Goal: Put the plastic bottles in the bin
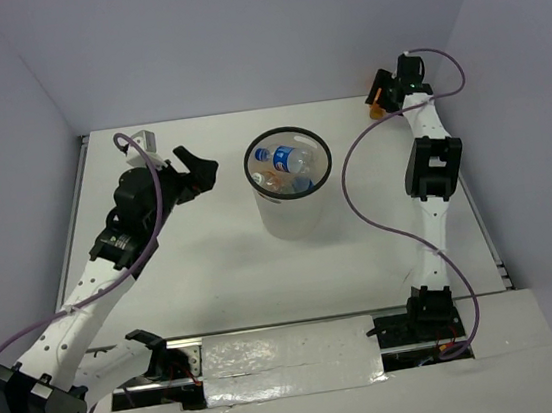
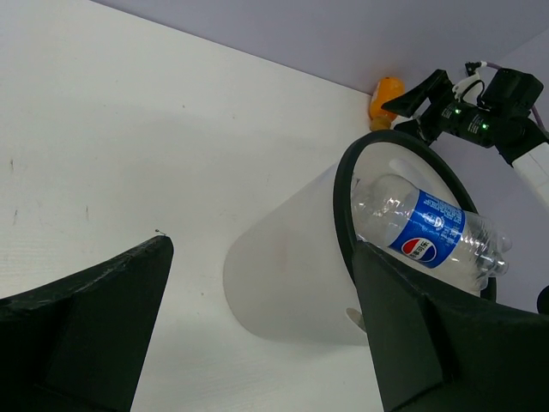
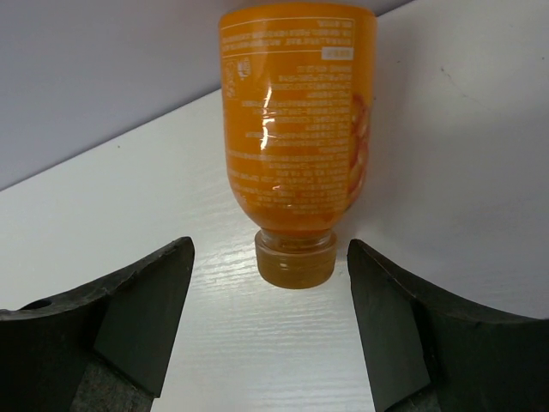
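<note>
Reach for orange bottle [image 3: 298, 146], lying on its side at the table's far right corner, cap toward the right gripper [image 3: 270, 251].
Right jaws are parted either side of the cap, touching nothing. The left gripper [image 2: 262, 253] is spread and empty beside the bin [image 1: 293, 219], which holds a blue-labelled bottle [image 2: 429, 227]. Closing this shallow may catch only the cap, so the bottle could pivot or roll away.

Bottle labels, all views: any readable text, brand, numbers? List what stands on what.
No word or number reads cleanly in any view.
Blue-label bottle in the bin: round red, white and blue logo; the white characters beside it are too blurred to read.
Orange bottle: blocks of white fine print, too small to read.
Top view: labels too small to read.
</note>
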